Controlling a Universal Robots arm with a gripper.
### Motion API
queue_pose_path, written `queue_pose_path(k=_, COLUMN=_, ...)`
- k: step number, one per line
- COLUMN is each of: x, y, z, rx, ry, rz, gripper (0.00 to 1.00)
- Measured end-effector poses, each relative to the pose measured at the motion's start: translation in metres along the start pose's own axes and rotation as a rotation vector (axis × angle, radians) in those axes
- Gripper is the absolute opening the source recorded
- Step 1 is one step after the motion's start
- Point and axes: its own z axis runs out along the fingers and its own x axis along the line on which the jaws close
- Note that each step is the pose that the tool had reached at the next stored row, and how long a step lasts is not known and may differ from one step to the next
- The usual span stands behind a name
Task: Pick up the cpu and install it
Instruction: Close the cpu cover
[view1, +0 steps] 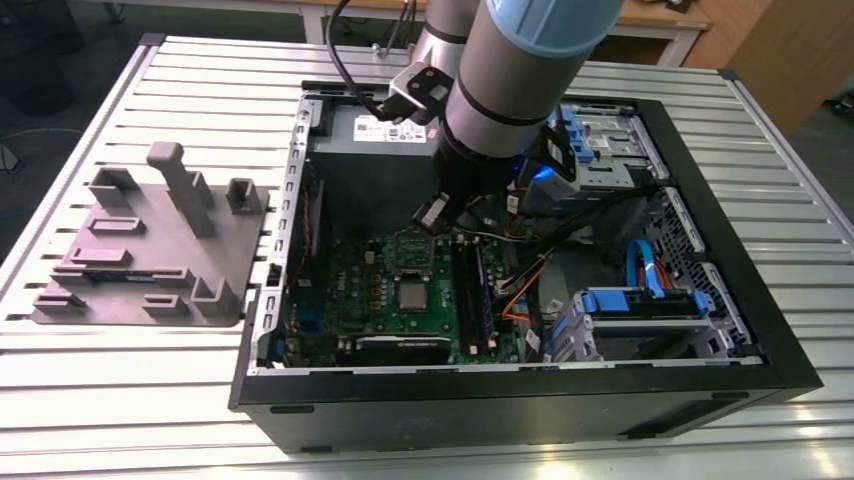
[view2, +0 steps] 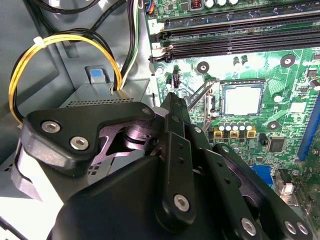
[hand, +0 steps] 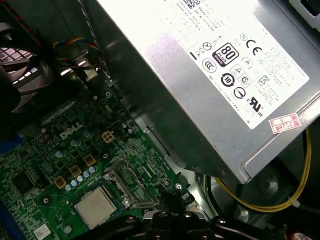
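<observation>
The cpu (view1: 416, 296) sits in the motherboard (view1: 350, 290); the second wrist view shows yellow cables (view2: 30, 60); the gripper (view2: 172, 100) is empty, its jaws shut.

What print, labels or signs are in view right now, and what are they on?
Silver metal power supply box: black round certification symbols and a small red-and-white sticker; wording too small to read.
Green motherboard: a white printed logo, not legible for certain.
Shiny square cpu: no readable marking.
</observation>
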Motion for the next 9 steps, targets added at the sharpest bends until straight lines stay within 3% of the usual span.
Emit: queue_pose_path(k=9, x=0.0003, y=-0.0001, z=-0.0005, rx=-0.0002, ry=0.0022, rz=-0.007, gripper=0.10)
